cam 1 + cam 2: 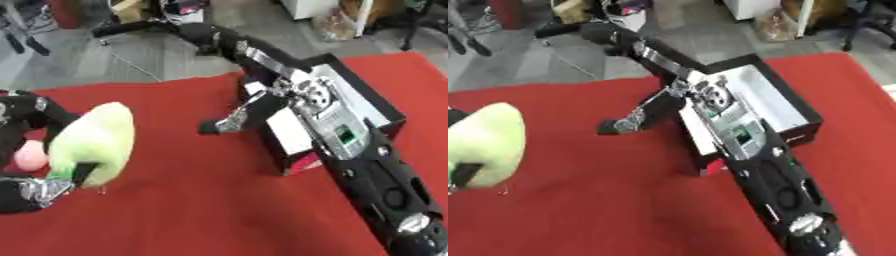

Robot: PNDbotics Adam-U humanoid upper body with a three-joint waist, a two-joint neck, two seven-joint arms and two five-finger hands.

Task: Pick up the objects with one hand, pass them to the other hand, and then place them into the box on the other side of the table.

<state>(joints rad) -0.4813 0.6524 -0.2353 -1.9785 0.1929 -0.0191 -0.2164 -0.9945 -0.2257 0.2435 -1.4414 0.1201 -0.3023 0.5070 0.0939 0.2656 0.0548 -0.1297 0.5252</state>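
My left hand [39, 150] is at the left edge of the desk [192, 200], its fingers curled round a pale green, rounded soft object [94, 142] and holding it up off the red cloth. The dark thumb tip presses into the lower front of the green object, and the fingers wrap behind it. Just beside that hand, at the very left edge, I can see a small pink rounded thing [29, 156], partly hidden by the hand; I cannot tell whether it touches the green object.

My right arm runs up from the lower right corner and lies across the box [789, 102], a black-walled open box with a pale inside that sits toward the right edge of the desk. My right hand [636, 119] reaches out past the box's left wall over the middle of the desk, fingers straight and spread apart, holding nothing. It is well apart from the green object, with bare red cloth between the two hands.
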